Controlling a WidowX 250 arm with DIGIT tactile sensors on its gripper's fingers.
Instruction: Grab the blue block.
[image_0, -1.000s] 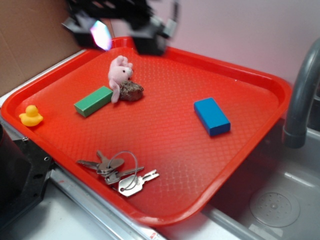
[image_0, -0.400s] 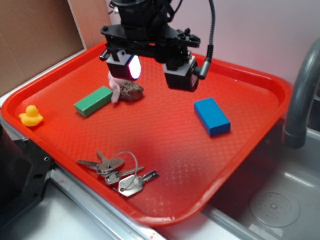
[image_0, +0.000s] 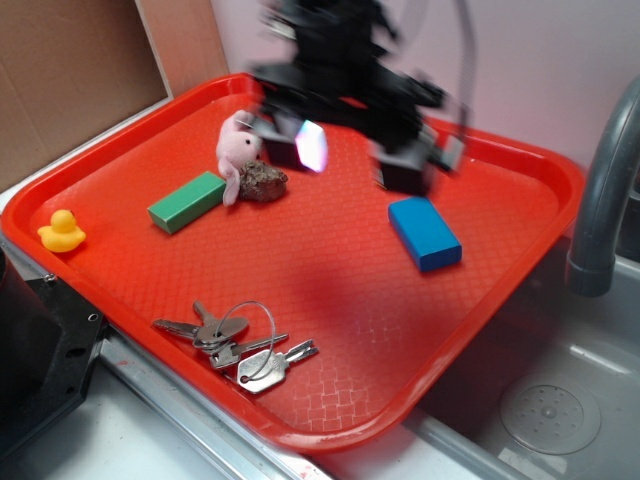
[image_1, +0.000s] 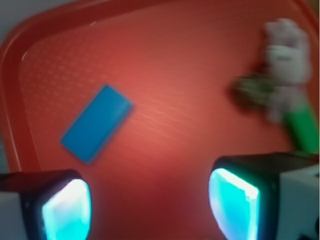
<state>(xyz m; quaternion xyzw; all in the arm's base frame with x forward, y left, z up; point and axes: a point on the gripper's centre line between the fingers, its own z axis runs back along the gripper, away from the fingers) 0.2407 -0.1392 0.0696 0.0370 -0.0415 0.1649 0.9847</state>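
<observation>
Blue block, lying flat and diagonal on the red tray, sits ahead of my pincer and toward its left finger; nothing touches it. Pincer wide open, empty, blurred in both views, hanging above the tray. To grasp well, I judge I should centre over the block, rotate the wrist until the fingers span its narrow width, then descend. Pink plush toy, brown lump and green block lie well off toward the right finger, so clearance looks ample.
</observation>
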